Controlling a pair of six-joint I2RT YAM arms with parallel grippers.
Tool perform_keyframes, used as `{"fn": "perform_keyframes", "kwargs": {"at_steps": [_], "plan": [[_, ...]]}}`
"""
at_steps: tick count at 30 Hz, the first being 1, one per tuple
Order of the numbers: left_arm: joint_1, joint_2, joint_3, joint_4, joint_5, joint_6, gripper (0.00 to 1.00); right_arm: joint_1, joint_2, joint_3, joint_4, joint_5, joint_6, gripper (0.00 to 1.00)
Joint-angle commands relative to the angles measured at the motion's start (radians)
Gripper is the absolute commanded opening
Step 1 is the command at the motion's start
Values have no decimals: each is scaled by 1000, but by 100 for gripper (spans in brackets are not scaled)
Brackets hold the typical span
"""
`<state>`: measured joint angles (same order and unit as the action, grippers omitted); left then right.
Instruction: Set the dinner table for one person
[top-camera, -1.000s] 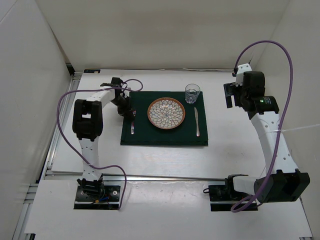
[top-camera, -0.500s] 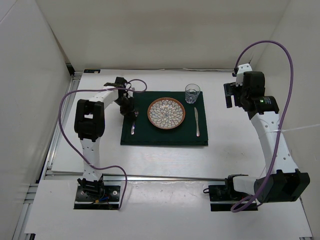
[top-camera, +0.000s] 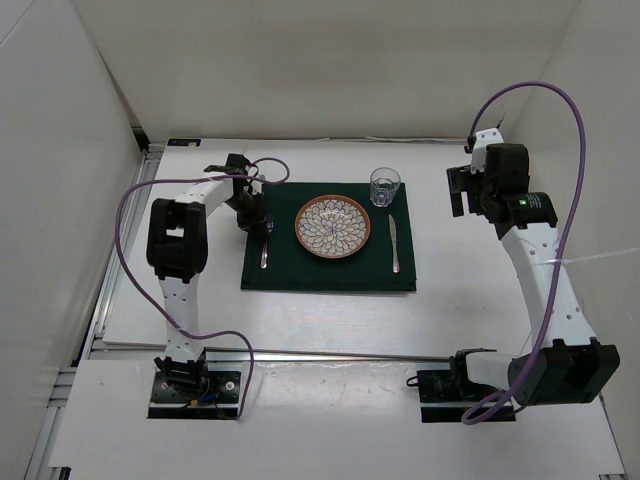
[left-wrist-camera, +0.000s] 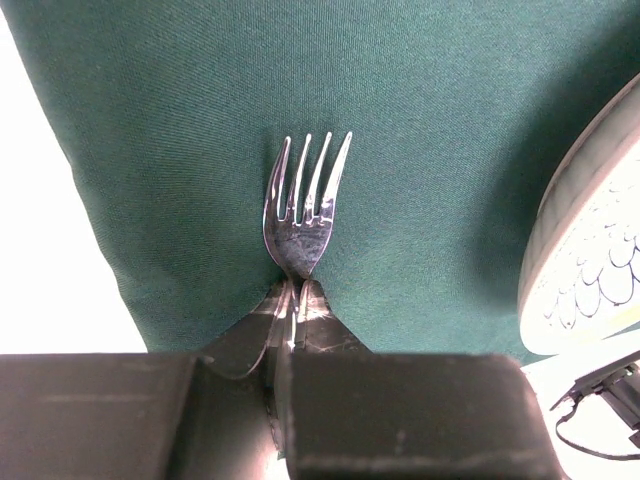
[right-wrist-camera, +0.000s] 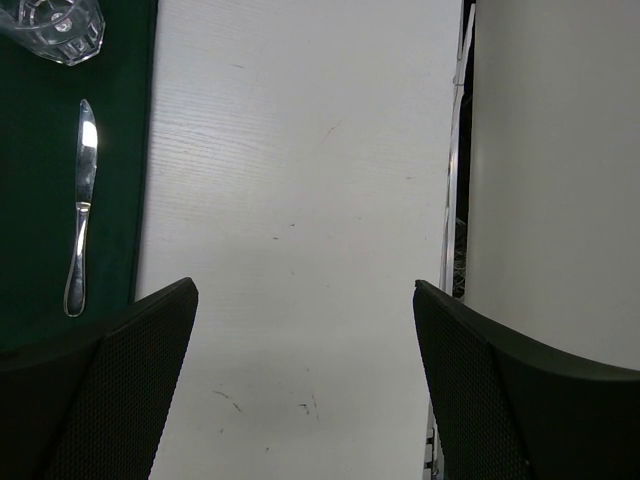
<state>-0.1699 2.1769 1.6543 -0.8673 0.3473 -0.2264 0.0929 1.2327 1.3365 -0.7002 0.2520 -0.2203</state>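
The white dinner table (top-camera: 330, 310) carries a dark green mat (top-camera: 330, 272) with a patterned plate (top-camera: 332, 227) in its middle. A glass (top-camera: 385, 186) stands at the mat's far right and a knife (top-camera: 394, 243) lies right of the plate. A fork (top-camera: 265, 252) lies left of the plate. My left gripper (top-camera: 256, 220) is shut on the fork's neck (left-wrist-camera: 303, 210) in the left wrist view, low on the mat (left-wrist-camera: 420, 120), tines pointing away. My right gripper (top-camera: 460, 190) is open and empty over bare table, right of the mat.
White walls enclose the table on three sides. A metal rail (right-wrist-camera: 455, 200) runs along the table's right edge. In the right wrist view the knife (right-wrist-camera: 80, 210) and glass (right-wrist-camera: 55, 25) sit at the left. The plate's rim (left-wrist-camera: 590, 260) is close on the fork's right.
My left gripper has stayed at the far end of the fork. The fork stays on the mat. The right arm has not moved.
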Motion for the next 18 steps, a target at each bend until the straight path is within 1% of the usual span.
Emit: {"fn": "perform_keyframes", "kwargs": {"at_steps": [1, 4, 5, 7, 8, 9, 10, 12, 17, 18], "plan": [[7, -48, -5, 1, -30, 4, 10, -4, -21, 0, 28, -5, 6, 91], [-2, -48, -5, 1, -30, 4, 10, -4, -21, 0, 28, -14, 15, 91], [-11, -48, -5, 1, -30, 4, 21, -4, -21, 9, 28, -14, 15, 91], [-11, -39, -16, 1, -42, 4, 28, -4, -21, 9, 28, -14, 15, 91], [-11, -39, -16, 1, -42, 4, 40, -4, -21, 9, 28, -14, 15, 91], [-11, -39, -16, 1, -42, 4, 44, -4, -21, 9, 28, -14, 15, 91], [-11, -39, -16, 1, -42, 4, 46, -4, -21, 9, 28, -14, 15, 91], [-11, -49, -16, 1, -42, 4, 55, -4, -21, 9, 28, -14, 15, 91], [-11, -60, -16, 1, -11, 4, 60, -4, -21, 9, 28, -14, 6, 91], [-11, -78, -16, 1, -11, 4, 64, -4, -21, 9, 28, -23, 6, 91]]}}
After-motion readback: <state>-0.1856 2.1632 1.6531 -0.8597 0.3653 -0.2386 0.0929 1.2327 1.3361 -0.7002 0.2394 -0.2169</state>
